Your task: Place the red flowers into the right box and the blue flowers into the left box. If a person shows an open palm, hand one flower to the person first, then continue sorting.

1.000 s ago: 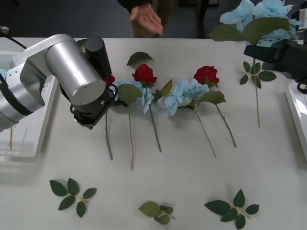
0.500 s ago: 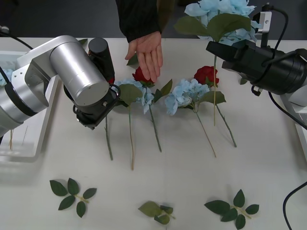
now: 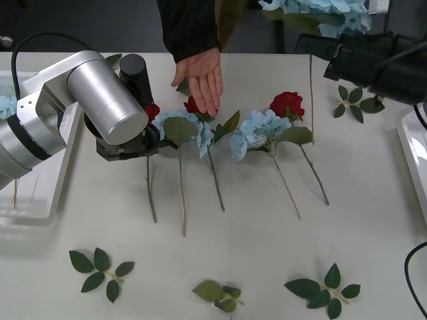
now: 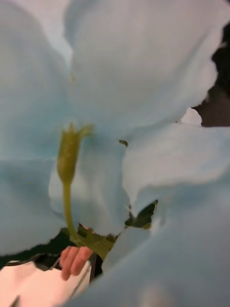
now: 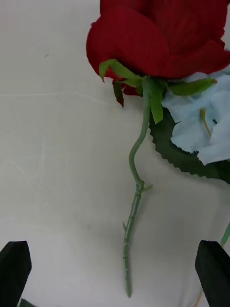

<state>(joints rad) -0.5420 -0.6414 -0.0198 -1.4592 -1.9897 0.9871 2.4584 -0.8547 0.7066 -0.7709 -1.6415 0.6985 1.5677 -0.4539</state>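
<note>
Front view shows the right gripper [image 3: 333, 53] high at the far right of the table [image 3: 253, 260], carrying a blue flower [image 3: 320, 12] whose thin stem [image 3: 311, 100] hangs straight down below it; whether its fingers are closed around that stem I cannot tell, since the pale petals [image 4: 115, 120] crowd the right wrist view. A hand [image 3: 202, 79] reaches in from the far edge, fingers down over the middle rose [image 3: 194, 105], and its fingertips [image 4: 73, 261] show under the petals in the right wrist view. At the left, the left gripper [image 5: 115, 266] hovers wide open and empty over the leftmost rose [image 5: 158, 36], one black finger on either side of its stem [image 5: 134, 211], which lies flat on the table. That rose looks light, with a soft cloth head that would crush or slip, and a thin, fairly stiff plastic stem, so the bare mid-stem below the leaves seems the place to pinch. Two more blue flowers [image 3: 257, 130] and two more roses lie in the row to the right, well apart from the left box [image 3: 57, 180] and the right box [image 3: 410, 157]
</note>
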